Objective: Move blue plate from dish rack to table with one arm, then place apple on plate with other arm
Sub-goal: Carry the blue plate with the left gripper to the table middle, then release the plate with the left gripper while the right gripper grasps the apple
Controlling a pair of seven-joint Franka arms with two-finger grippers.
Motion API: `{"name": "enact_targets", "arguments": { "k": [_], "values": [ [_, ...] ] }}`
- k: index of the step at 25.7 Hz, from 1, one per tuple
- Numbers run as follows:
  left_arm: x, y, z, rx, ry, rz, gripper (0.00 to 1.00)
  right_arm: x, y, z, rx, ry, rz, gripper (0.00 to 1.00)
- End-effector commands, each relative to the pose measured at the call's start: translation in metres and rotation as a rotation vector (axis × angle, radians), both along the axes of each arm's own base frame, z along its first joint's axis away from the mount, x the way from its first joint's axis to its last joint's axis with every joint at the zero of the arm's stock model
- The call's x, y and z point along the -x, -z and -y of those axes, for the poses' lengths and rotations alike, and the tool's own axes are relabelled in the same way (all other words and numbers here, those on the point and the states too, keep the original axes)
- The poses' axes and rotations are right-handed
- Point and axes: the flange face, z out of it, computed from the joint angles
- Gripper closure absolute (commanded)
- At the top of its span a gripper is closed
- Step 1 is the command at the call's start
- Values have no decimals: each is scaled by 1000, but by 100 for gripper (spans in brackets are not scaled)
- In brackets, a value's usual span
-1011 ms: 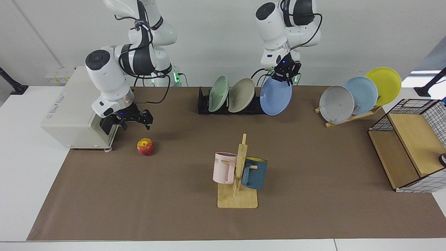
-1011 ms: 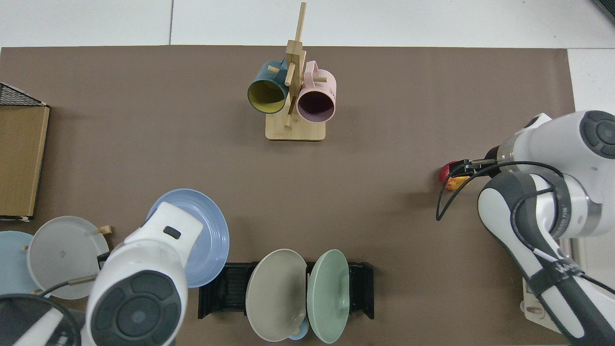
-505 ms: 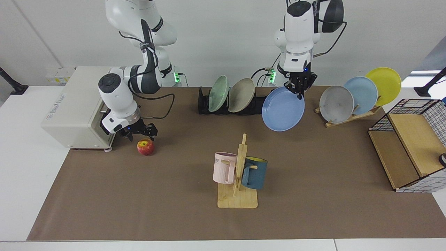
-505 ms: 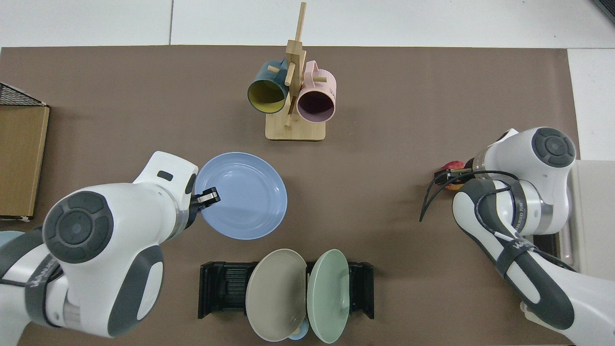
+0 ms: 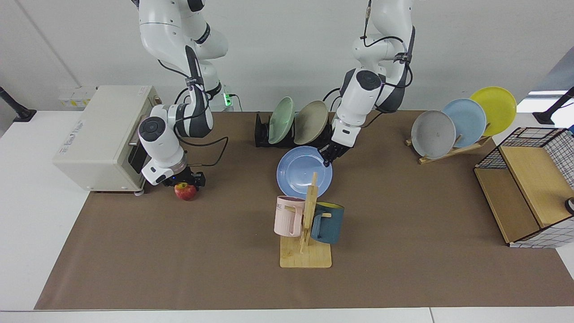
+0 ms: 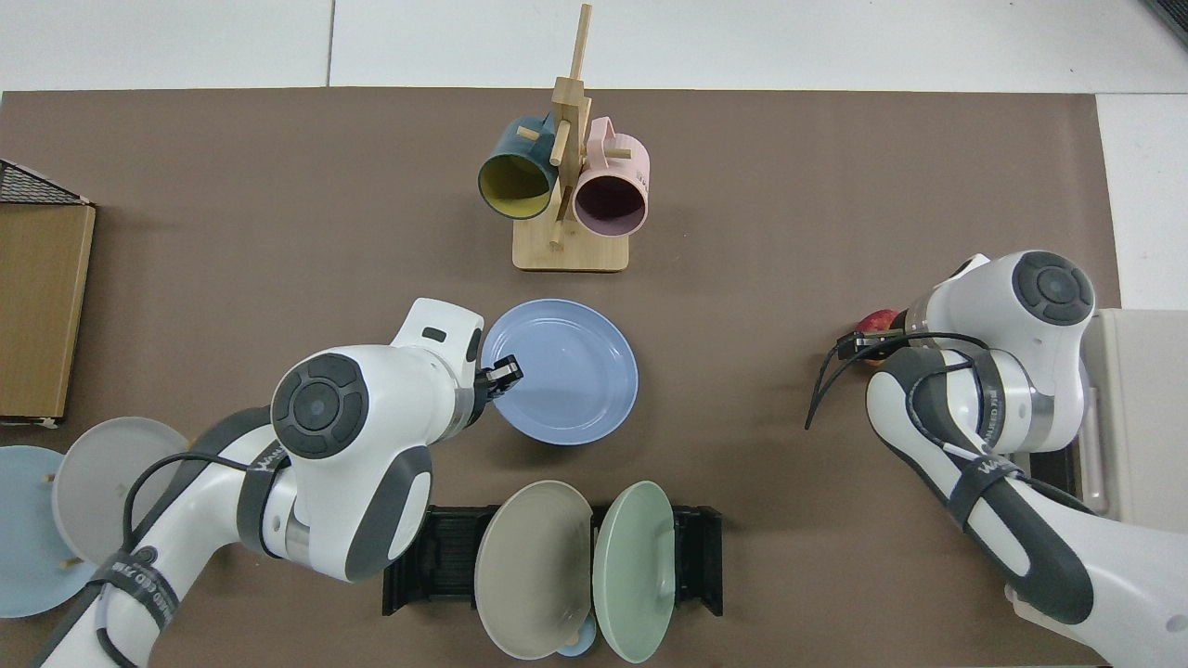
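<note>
Left gripper [image 5: 330, 157] clamps blue plate [image 5: 301, 171] (now frame centre, off dish rack [image 5: 262, 130]); right gripper [image 5: 190, 178], grip unclear, has dropped onto your apple [image 5: 185, 192].

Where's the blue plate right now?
The blue plate is mid-table, between the dish rack and the wooden mug stand, its rim gripped by the left tool.

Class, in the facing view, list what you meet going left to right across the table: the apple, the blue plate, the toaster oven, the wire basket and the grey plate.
Toaster oven → apple → blue plate → grey plate → wire basket.
</note>
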Motion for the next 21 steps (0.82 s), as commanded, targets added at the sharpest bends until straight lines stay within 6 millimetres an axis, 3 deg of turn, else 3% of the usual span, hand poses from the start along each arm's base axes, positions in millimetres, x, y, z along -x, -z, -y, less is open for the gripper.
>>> {"name": "enact_targets", "arguments": {
  "k": [1,6,14,15,16,18,19,21],
  "values": [
    [6,8,9,15,-21,12,100,-7,-14,-3,-6,6,35,94],
    [5,20,6,-8,25,4,100,-12,-47,-3,-9,4,44,94],
    [0,26,5,-11,37,25,100,-11,-121,-4,-22,-14,55,94],
    [-1,28,4,-16,44,28,95,-11,-132,-4,-24,-18,57,94],
    [-3,28,2,-27,57,34,78,-10,-141,-4,-25,-18,54,94],
    [-4,28,0,-46,83,49,23,-8,-159,-4,-26,-21,49,94],
    [-5,28,-1,-50,90,52,2,-7,-167,-4,-27,-25,49,94],
    [-8,26,-3,-65,100,54,0,-4,-182,-4,-28,-31,61,100]
  ]
}}
